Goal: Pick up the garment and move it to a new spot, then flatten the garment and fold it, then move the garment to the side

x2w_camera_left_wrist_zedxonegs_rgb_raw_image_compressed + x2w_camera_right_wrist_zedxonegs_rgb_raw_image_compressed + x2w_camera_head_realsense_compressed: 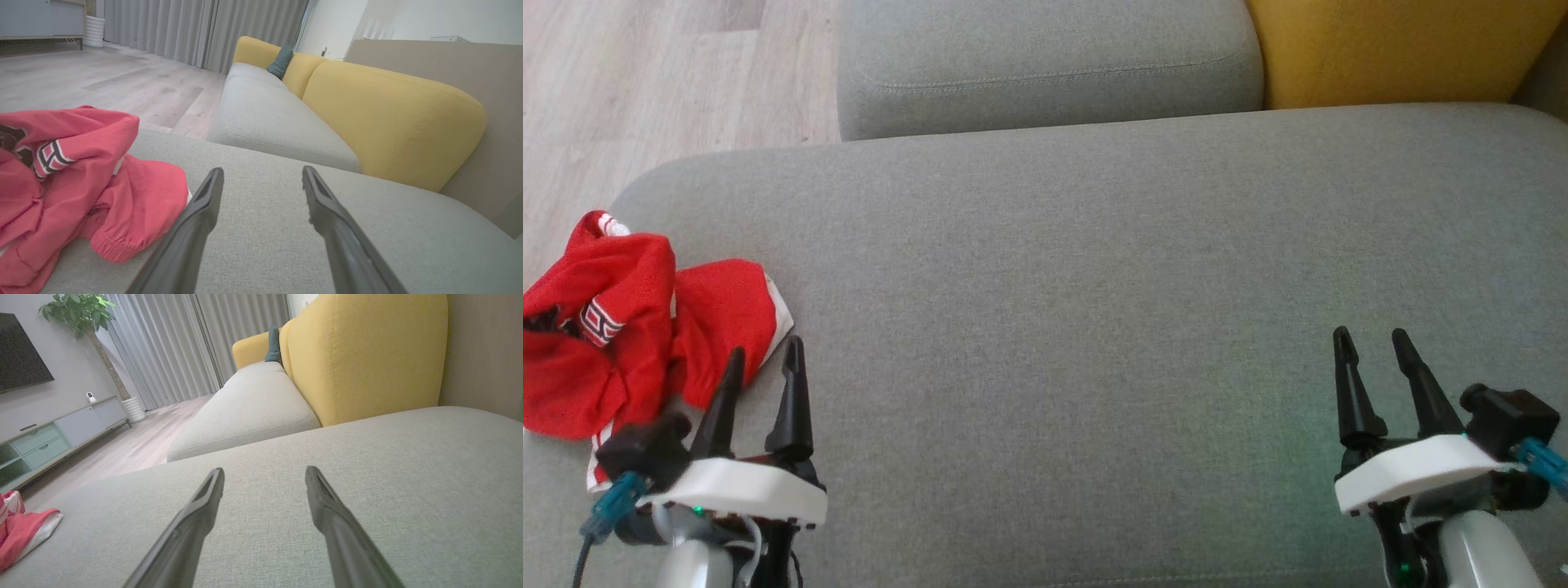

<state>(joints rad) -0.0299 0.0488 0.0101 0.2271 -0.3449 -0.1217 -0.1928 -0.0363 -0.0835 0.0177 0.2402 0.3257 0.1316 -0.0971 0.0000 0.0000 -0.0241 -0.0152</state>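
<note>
Red jersey (629,327) lies crumpled at the left edge of the grey sofa seat (1054,286). Left end effector (765,353) hovers just beside it, fingers spread. Right end effector (1370,333) is spread too, well apart.

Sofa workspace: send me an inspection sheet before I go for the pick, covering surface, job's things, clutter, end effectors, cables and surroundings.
Surface: grey seat cushion, flat and bare across the middle.
Job's things: red garment with white trim, crumpled at the cushion's left end, not yet flattened.
Clutter: nothing seen.
End effectors: left end effector open, just right of the garment, nothing between its fingers; right end effector open over bare cushion, far from the garment.
Cables: left wrist plug, blue, with a dark cable trailing down; right wrist plug, blue.
Surroundings: second grey cushion, yellow backrest, wood floor, grey curtains, low cabinet, potted plant.
</note>
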